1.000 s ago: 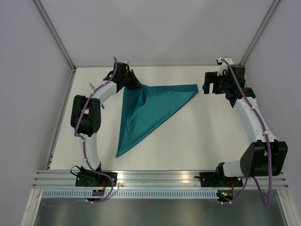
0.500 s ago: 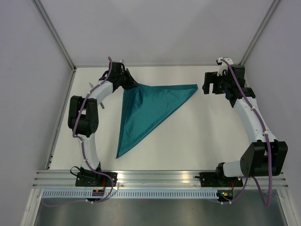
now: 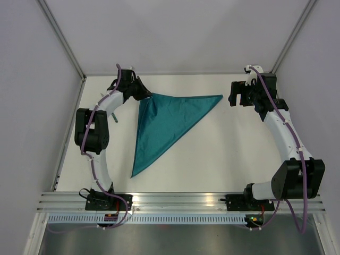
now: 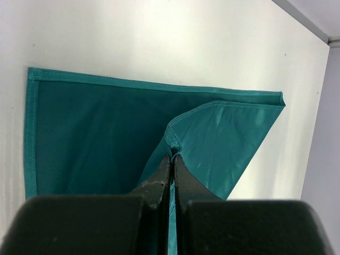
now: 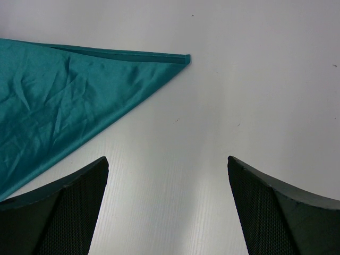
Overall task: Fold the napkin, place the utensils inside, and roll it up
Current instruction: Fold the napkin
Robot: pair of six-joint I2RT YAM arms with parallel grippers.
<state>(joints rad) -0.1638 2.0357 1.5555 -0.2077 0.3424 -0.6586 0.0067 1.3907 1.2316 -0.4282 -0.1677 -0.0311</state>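
We see the napkin [image 3: 164, 125] lying as a teal triangle on the white desk [image 3: 228, 154]. Its long straight edge runs diagonally from the right-hand tip to the near-left point, and that point trails toward the near edge. The left end effector [image 3: 148, 95] sits at the napkin's far-left corner. From the left wrist view its fingers are pressed together on a pinch of the upper cloth layer [image 4: 172, 151], which rises in a small peak off the layer beneath. The right end effector [image 3: 234, 99] hangs just beyond the napkin's right-hand tip. Its fingers [image 5: 64, 207] are spread wide, holding nothing and clear of the cloth, and that tip [image 5: 183, 58] lies ahead of them and to one side. Pale grey walls [image 3: 180, 32] enclose the desk, and a metal rail [image 3: 180, 201] runs along the near edge where both arms are mounted.
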